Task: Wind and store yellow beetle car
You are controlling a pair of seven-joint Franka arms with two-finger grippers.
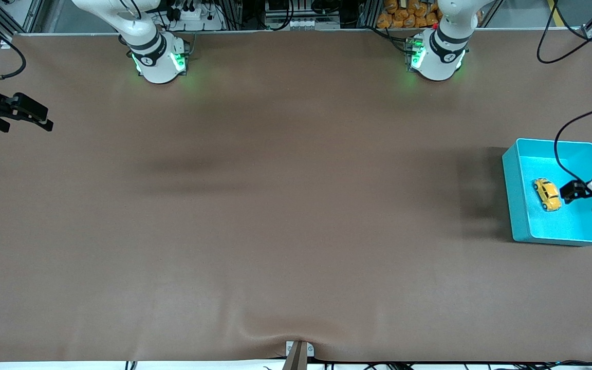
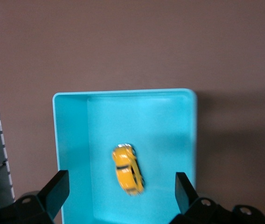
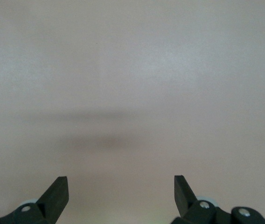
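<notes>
The brown bench (image 1: 275,205) carries a cyan bin (image 1: 516,195) at the left arm's end, and the yellow beetle car (image 1: 547,194) lies inside it on the floor, free of any grip. The left claw (image 1: 573,191) hangs over the bin just beside the car, its jaws spread wide with nothing between them; the car's long axis seems to run roughly at right angles to the line between the fingers, though the angle is hard to judge. The right claw (image 1: 18,112) waits open at the right arm's end, well apart.
</notes>
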